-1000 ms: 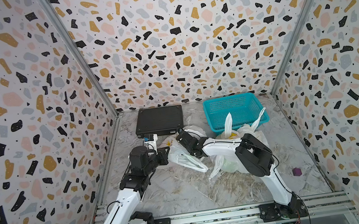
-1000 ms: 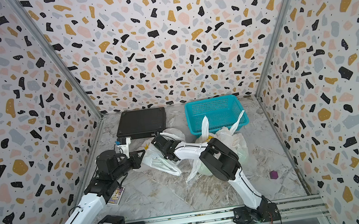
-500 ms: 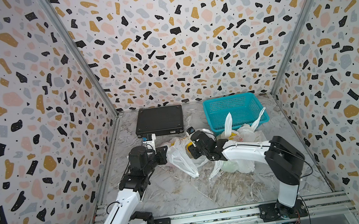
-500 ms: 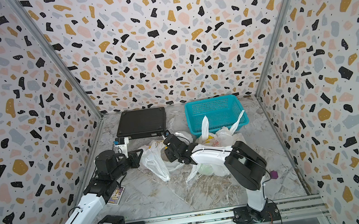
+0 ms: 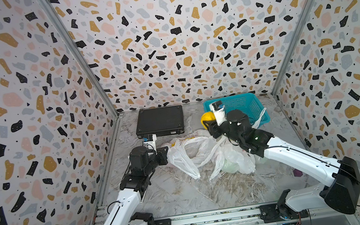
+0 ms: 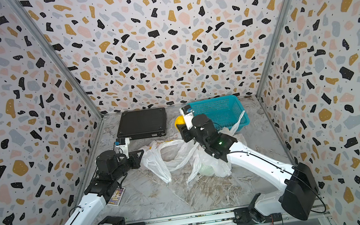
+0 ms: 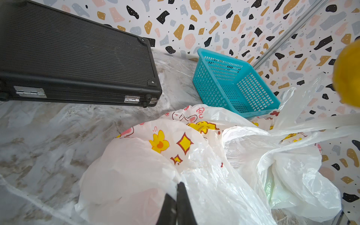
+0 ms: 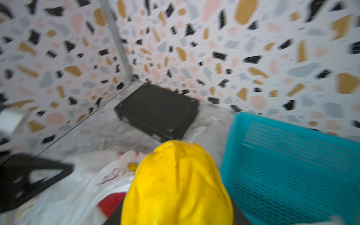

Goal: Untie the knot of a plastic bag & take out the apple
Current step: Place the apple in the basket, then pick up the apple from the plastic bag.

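Observation:
A printed white plastic bag [image 5: 191, 149] [image 6: 167, 152] [image 7: 146, 175] lies slack on the marble floor with its mouth open; no knot is in view on it. My left gripper [image 5: 164, 154] [image 6: 139, 157] [image 7: 178, 192] is shut on the bag's left edge, with film pinched between the dark fingers. My right gripper [image 5: 209, 124] [image 6: 182, 128] is shut on the yellow apple [image 5: 206, 117] [image 6: 179, 120] [image 8: 177, 185], holding it in the air above the bag, next to the basket's near-left corner. The apple [image 7: 348, 74] also shows at the edge of the left wrist view.
A teal mesh basket [image 5: 256, 107] [image 6: 221, 110] [image 7: 224, 81] [image 8: 292, 165] stands at the back right. A black case [image 5: 160, 121] [image 6: 142, 124] [image 7: 68, 64] [image 8: 157, 111] lies at the back left. A second white bag [image 5: 235, 160] [image 6: 209, 166] [image 7: 292, 175] sits under the right arm.
My right gripper has come up out of the bag with the apple and moved back toward the basket. The left gripper has stayed shut on the bag's edge.

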Robot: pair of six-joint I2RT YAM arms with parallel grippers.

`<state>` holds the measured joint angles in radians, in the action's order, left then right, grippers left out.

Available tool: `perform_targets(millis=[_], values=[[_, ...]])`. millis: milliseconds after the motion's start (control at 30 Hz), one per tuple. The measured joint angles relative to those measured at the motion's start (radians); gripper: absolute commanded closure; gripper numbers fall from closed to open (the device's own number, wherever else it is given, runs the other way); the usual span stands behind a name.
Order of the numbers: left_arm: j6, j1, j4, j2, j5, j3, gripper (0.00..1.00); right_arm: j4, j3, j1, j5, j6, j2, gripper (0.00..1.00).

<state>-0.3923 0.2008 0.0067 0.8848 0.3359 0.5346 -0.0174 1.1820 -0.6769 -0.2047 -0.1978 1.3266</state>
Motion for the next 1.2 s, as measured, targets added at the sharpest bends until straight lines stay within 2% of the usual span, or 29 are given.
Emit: perform_targets(millis=[167, 333, 367, 400, 467, 533, 567, 600, 733, 833, 867, 933, 1000, 1067, 1133, 1200], values=[[0.0, -0.001, 0.0, -0.004, 0.0, 0.0, 1.0, -0.038, 0.088, 0.237, -0.039, -0.049, 0.092, 0.89], [0.0, -0.003, -0.001, -0.004, 0.0, 0.0, 1.0, -0.077, 0.175, 0.418, 0.018, -0.111, 0.336, 0.83], [0.0, -0.003, -0.001, -0.004, 0.0, 0.0, 1.0, -0.098, 0.202, 0.446, 0.035, -0.117, 0.4, 0.78], [0.0, -0.003, -0.001, -0.004, 0.001, 0.0, 1.0, -0.119, 0.233, 0.467, 0.056, -0.124, 0.461, 0.72], [-0.001, -0.003, -0.001, -0.004, 0.003, 0.0, 1.0, -0.161, 0.292, 0.502, 0.08, -0.128, 0.578, 0.45], [-0.002, -0.003, -0.001, -0.004, 0.004, 0.0, 1.0, -0.22, 0.338, 0.521, 0.094, -0.126, 0.66, 0.24], [-0.003, -0.003, -0.001, -0.004, 0.005, 0.0, 1.0, -0.251, 0.359, 0.525, 0.101, -0.122, 0.688, 0.05], [-0.004, -0.003, -0.001, -0.004, 0.005, 0.0, 1.0, -0.28, 0.377, 0.526, 0.105, -0.119, 0.703, 0.01], [-0.016, -0.003, -0.001, -0.004, 0.009, 0.0, 1.0, -0.377, 0.443, 0.522, 0.117, -0.079, 0.683, 0.0], [-0.025, -0.003, -0.002, -0.004, 0.02, 0.002, 1.0, -0.416, 0.443, 0.52, 0.132, -0.054, 0.578, 0.01], [-0.031, -0.003, -0.002, -0.004, 0.023, 0.003, 1.0, -0.416, 0.417, 0.518, 0.15, -0.047, 0.514, 0.06], [-0.042, -0.003, -0.006, -0.004, 0.027, 0.01, 1.0, -0.4, 0.326, 0.513, 0.205, -0.041, 0.36, 0.21], [-0.053, -0.003, -0.014, -0.004, 0.031, 0.027, 1.0, -0.343, 0.162, 0.497, 0.282, -0.047, 0.139, 0.33], [-0.065, -0.003, -0.018, -0.003, 0.04, 0.049, 1.0, -0.289, -0.008, 0.421, 0.352, -0.058, -0.098, 0.41], [-0.074, -0.003, -0.024, -0.002, 0.048, 0.07, 1.0, -0.246, -0.112, 0.296, 0.428, -0.056, -0.251, 0.51], [-0.08, -0.003, -0.027, 0.0, 0.051, 0.085, 1.0, -0.21, -0.182, 0.158, 0.512, -0.049, -0.345, 0.56]])
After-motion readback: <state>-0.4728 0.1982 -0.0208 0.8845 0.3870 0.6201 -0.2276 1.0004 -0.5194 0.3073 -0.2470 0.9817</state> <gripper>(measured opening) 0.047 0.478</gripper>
